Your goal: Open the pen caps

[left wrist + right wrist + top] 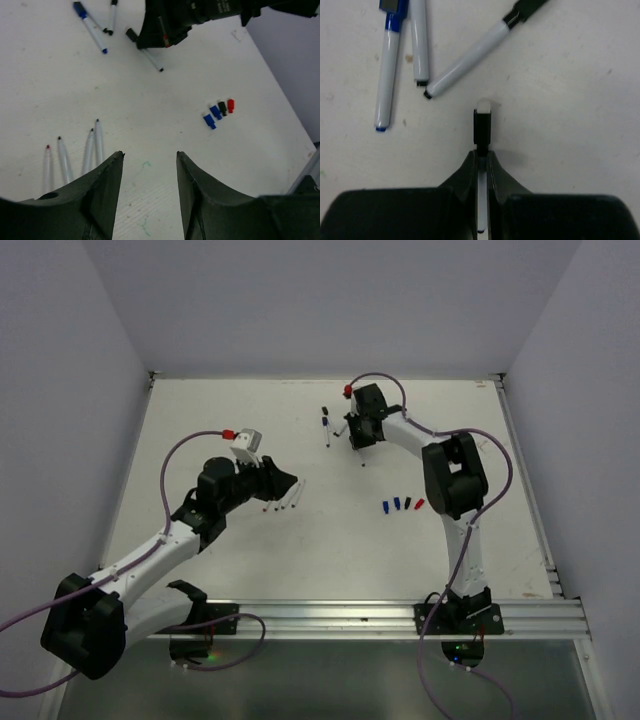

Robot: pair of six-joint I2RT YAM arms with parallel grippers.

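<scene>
Between the fingers of your right gripper [482,159], clamped together, sits a thin white pen barrel [481,205]; its black cap [481,127] pokes out just ahead of the tips. Judge that cap light, stiff, slick and snug-fitted: pinch its sides squarely. Your left gripper [150,155] hangs spread apart, with 4 loose caps [218,112] ahead to its right on the counter [165,95].

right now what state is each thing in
left gripper: jaws open, empty
right gripper: jaws shut on held pen
held pen: capped
four pens by left gripper: uncapped, lying flat
four loose caps: off, lying in a row
blue-capped pen: capped, lying loose
</scene>
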